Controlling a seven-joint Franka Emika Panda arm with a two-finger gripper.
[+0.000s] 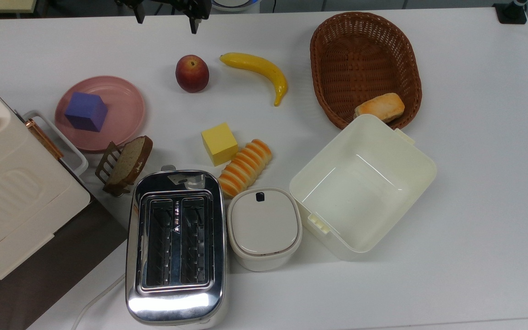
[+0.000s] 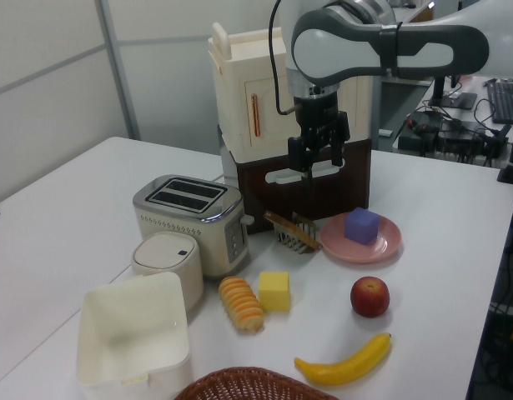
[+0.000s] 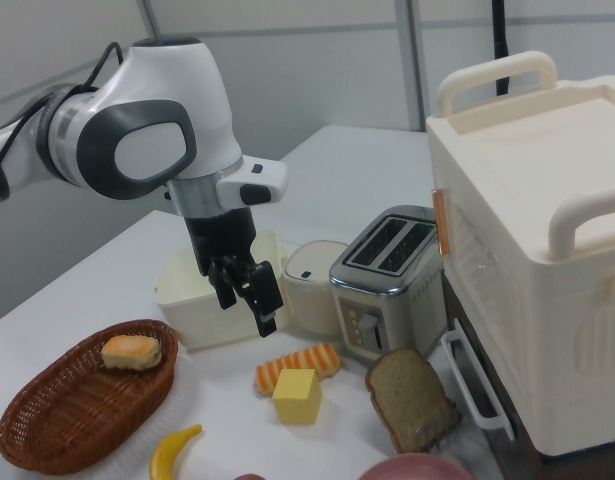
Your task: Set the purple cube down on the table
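Gripper (image 3: 247, 297) hangs high over the table (image 1: 475, 183), fingers parted, holding nothing. In the top view it sits at the top edge, above the peach (image 1: 192, 73). Purple cube (image 1: 86, 111) sits on the pink plate (image 1: 126, 98) near the table's left edge in the top view, corner turned toward the bread slice (image 1: 129, 161) in its rack. My take: the pick hasn't started. Come down straight over the cube, turn the wrist so the fingers meet two flat faces, not corners. Close gently; it looks soft. Lift clear of the plate rim, then set it on bare table between plate and peach.
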